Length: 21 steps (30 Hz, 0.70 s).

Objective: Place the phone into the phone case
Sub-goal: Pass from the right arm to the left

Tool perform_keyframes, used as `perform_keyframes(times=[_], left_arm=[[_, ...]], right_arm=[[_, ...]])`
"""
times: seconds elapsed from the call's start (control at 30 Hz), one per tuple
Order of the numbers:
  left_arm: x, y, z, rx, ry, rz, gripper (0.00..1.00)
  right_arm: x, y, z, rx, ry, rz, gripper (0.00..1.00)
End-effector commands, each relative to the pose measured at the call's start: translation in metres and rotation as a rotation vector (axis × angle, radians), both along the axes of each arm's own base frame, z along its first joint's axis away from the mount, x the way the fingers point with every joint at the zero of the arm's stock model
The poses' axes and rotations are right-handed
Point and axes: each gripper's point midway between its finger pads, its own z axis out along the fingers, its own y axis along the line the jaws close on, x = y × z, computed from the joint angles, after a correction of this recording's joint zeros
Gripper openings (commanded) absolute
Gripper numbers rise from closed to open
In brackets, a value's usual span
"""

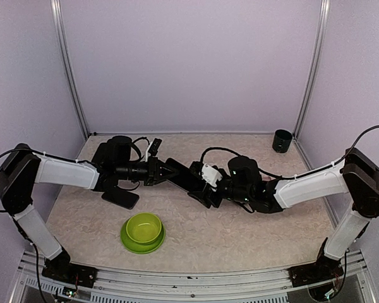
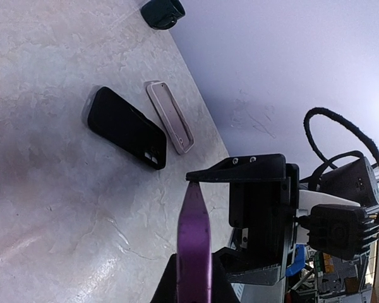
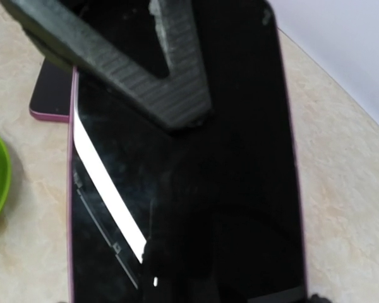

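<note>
Bowl sits nearest, at the near edge of the bench; not part of the job. Behind it the phone is off the bench, mid-scene, bridged between both arms. Left pincer is clamped on its left end, one finger across the screen. Right pincer is at the right end, touching it. Its jaws look spread, but it grips.

Step, by my read: hand-over or regrasp in the air, insertion not begun. Black case and pale case lie flat just beside each other, right of the phone, toward the cup. Cannot tell which is the target. A purple-rimmed slab lies under the left arm.

Next move likely needs one arm to let go and the other to bring the phone down square over the case rim, one corner first.

Room: open bench far and right, with the cup well apart in the far right corner. Bowl and slab crowd the near left.
</note>
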Motion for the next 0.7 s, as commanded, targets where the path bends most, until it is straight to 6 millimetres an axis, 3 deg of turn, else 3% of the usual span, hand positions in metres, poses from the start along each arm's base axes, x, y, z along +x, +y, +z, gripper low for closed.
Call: perform_keyframes(times=[0.0, 0.3, 0.5, 0.67], left_arm=[[-0.002, -0.001, -0.001, -0.003, -0.028, -0.009, 0.00], [0.002, 0.004, -0.004, 0.017, -0.040, 0.023, 0.00], [0.002, 0.008, 0.004, 0.001, -0.068, 0.025, 0.00], [0.002, 0.010, 0.007, -0.001, -0.074, 0.042, 0.00]], right_arm=[[0.002, 0.000, 0.028, 0.059, -0.066, -0.021, 0.57], [0.009, -0.014, 0.052, 0.085, -0.092, -0.103, 0.86], [0.007, -0.036, 0.072, 0.134, -0.071, -0.182, 0.91], [0.012, -0.062, 0.069, 0.144, -0.019, -0.313, 0.94]])
